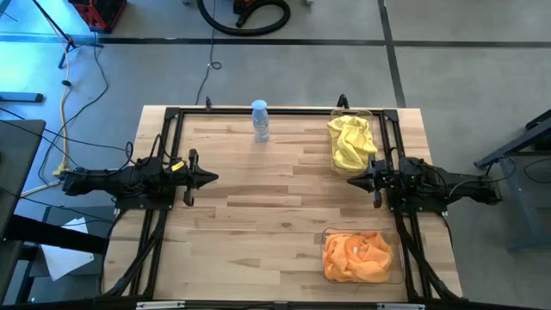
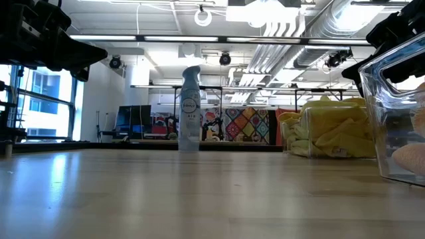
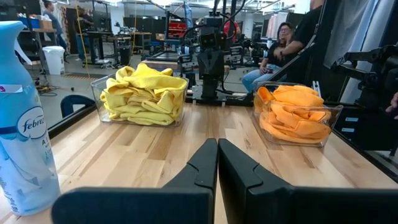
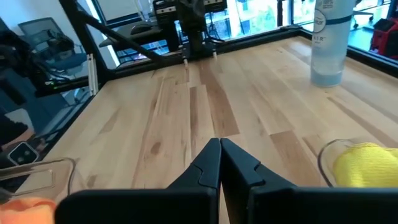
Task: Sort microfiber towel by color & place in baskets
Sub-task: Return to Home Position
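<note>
Yellow microfiber towels [image 1: 352, 142] heaped in far clear plastic bin [image 1: 353, 112], orange microfiber towels [image 1: 357, 256] in near clear plastic bin [image 1: 399, 258]; right gripper [image 1: 353, 182], fingers together, between both bins; left gripper [image 1: 211, 178], fingers together, well apart across wooden table [image 1: 275, 207].

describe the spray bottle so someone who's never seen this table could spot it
On the wooden table, follow the edge shown at the top of the high view. Beside the bin of yellow towels stands the spray bottle: the only upright, pale blue thing there.
</note>
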Robot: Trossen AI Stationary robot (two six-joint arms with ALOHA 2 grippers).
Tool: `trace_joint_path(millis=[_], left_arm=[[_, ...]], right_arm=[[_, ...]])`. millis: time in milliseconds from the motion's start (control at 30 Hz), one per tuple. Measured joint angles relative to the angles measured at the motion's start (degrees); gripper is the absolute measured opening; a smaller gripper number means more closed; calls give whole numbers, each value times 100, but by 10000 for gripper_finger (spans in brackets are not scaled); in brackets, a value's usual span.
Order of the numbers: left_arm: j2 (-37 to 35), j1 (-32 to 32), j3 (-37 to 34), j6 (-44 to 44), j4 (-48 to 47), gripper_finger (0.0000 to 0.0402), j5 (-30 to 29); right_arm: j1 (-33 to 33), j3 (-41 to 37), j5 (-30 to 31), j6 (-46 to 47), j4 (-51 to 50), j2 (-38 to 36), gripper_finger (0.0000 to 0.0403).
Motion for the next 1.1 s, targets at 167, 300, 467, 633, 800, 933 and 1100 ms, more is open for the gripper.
trace_joint_path(millis=[167, 300, 467, 633, 800, 933, 1100], left_arm=[[0, -1, 0, 0, 0, 1, 0], [2, -1, 0, 0, 2, 1, 0], [0, 0, 0, 0, 2, 1, 0], [2, -1, 0, 0, 0, 1, 0], [0, 0, 0, 0, 0, 1, 0], [0, 0, 0, 0, 0, 1, -2], [2, 1, 0, 0, 0, 1, 0]], right_arm=[[0, 0, 16, -57, -2, 0, 0], [0, 0, 18, 40, -2, 0, 0], [0, 0, 20, 15, -2, 0, 0], [0, 0, 21, 4, -2, 0, 0], [0, 0, 38, 2, 0, 0, 0], [0, 0, 38, 2, 0, 0, 0], [0, 0, 36, 2, 2, 0, 0]])
